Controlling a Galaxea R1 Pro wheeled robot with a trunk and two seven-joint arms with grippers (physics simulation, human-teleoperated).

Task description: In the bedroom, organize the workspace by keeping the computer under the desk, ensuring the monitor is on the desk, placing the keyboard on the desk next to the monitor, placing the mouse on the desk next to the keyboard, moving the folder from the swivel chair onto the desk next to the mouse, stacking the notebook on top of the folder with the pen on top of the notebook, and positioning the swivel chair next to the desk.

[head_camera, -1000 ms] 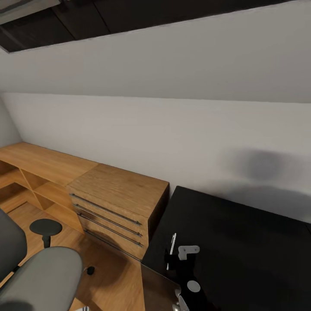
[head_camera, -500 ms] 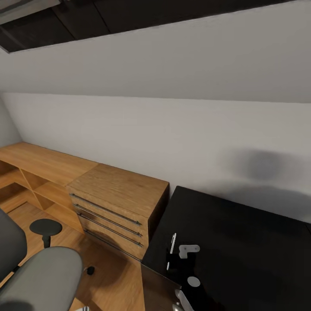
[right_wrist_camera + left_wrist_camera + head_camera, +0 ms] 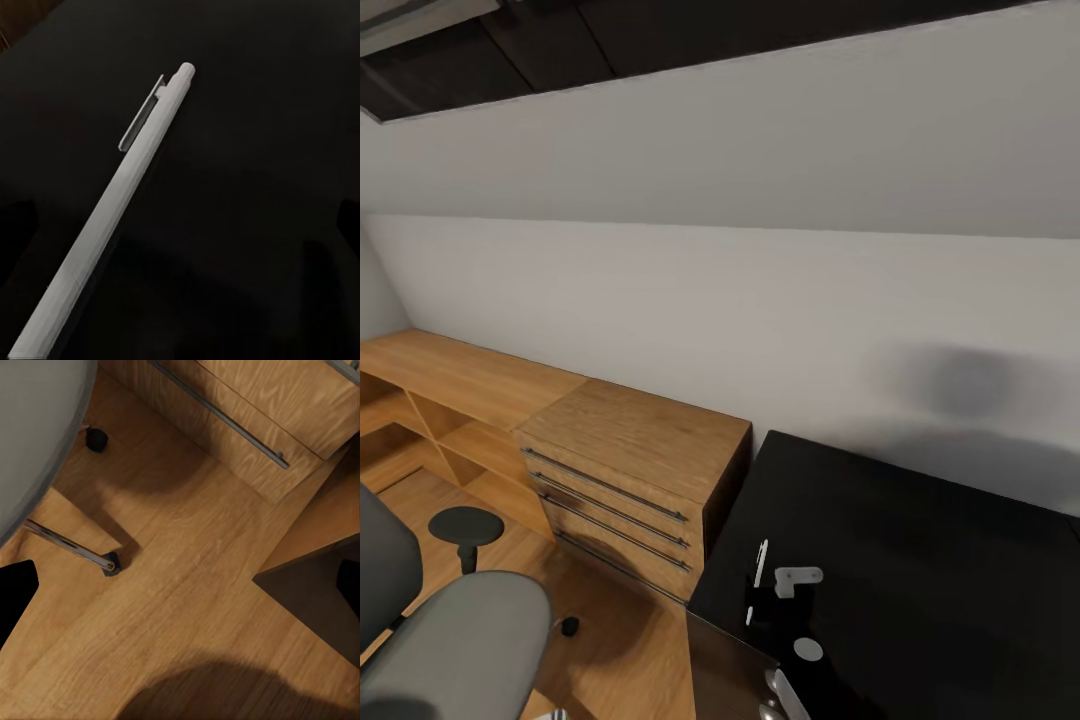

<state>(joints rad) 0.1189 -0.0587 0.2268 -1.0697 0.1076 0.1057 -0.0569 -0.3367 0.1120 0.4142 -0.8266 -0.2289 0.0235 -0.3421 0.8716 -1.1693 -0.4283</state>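
The pale pen (image 3: 109,202) lies flat on the glossy black desk (image 3: 247,150). My right gripper (image 3: 180,225) hovers over it, open, with a dark finger on either side and neither touching the pen. From the head, the pen (image 3: 761,562) shows near the desk's (image 3: 920,560) left edge, beside my right arm's white bracket (image 3: 797,578). The grey swivel chair (image 3: 460,630) stands at the lower left, apart from the desk. My left gripper (image 3: 180,585) hangs open above the wood floor, between the chair seat (image 3: 37,427) and the desk corner (image 3: 315,592).
A light-wood drawer chest (image 3: 630,470) stands against the desk's left side, with low wood shelves (image 3: 450,400) beyond it. A pale sloped wall (image 3: 760,300) runs behind the desk. The chair's spoke and caster (image 3: 109,562) rest on the floor under my left gripper.
My right arm has shifted slightly over the desk edge. The pen lies in the same place, and the chair and camera have not moved.
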